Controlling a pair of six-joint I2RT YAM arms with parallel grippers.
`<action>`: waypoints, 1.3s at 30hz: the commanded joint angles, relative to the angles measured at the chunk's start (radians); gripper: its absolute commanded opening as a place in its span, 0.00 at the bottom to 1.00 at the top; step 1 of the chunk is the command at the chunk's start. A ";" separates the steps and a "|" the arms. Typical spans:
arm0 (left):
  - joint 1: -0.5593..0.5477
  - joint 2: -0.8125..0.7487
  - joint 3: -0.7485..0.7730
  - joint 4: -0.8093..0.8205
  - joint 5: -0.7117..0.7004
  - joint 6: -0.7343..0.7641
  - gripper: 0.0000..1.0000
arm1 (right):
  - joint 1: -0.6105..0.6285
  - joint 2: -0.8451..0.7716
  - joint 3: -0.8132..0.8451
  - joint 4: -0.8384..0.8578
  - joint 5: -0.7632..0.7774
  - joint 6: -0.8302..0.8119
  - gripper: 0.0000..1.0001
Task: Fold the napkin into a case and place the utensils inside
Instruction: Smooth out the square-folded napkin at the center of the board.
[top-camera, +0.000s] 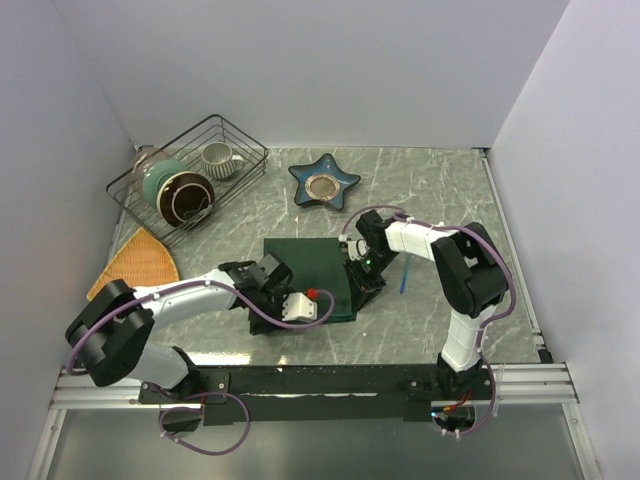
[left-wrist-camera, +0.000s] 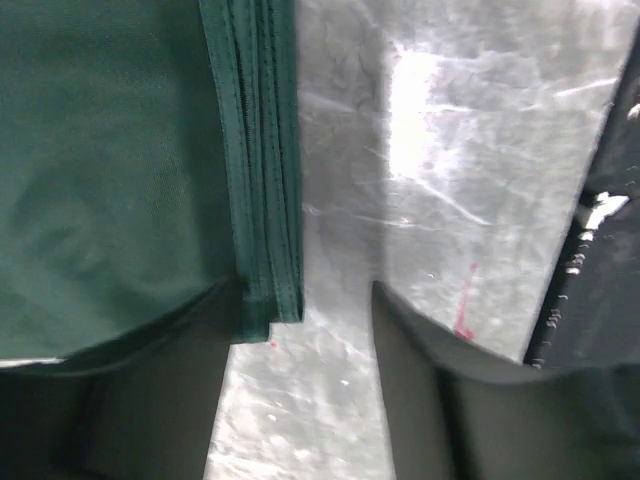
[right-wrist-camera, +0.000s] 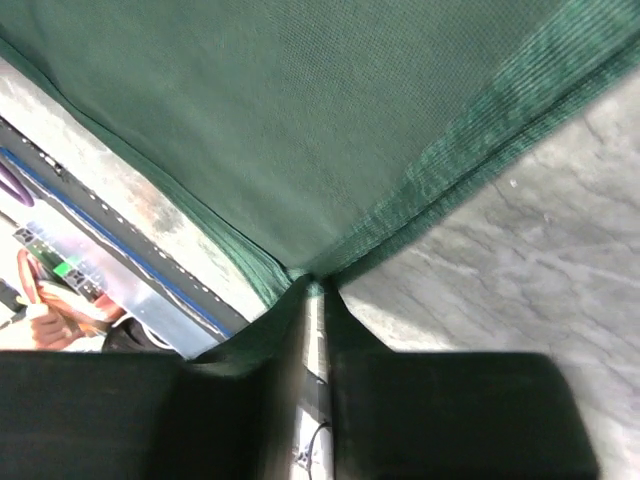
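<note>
Left end effector (left-wrist-camera: 310, 310): released beside napkin (left-wrist-camera: 110, 170).
Right end effector (right-wrist-camera: 318, 290): seemingly pinching its corner.
Risk: snagged corner dragging fold open.

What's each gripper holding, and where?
Left gripper: open, nothing held. Right gripper: jaws nearly closed at one corner of the napkin; an actual pinch can't be confirmed.

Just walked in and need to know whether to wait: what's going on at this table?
The robot is working on a dark green napkin, already folded into layers in the middle of the table. The right claw pinches one corner, nearly closed. The left claw stands open at the napkin's stacked edge, gripping nothing. A blue utensil lies on the table to the right of the napkin, not yet in the cloth.
</note>
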 joint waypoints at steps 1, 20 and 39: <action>0.030 -0.081 0.094 -0.073 0.082 -0.078 0.73 | -0.012 -0.109 0.079 -0.100 0.019 -0.061 0.36; 0.377 -0.170 0.454 0.445 0.191 -0.941 0.99 | -0.041 -0.323 0.473 0.463 0.351 0.139 1.00; 0.575 0.207 -0.033 1.373 0.543 -1.705 0.94 | -0.055 -0.006 0.142 0.863 -0.288 0.712 1.00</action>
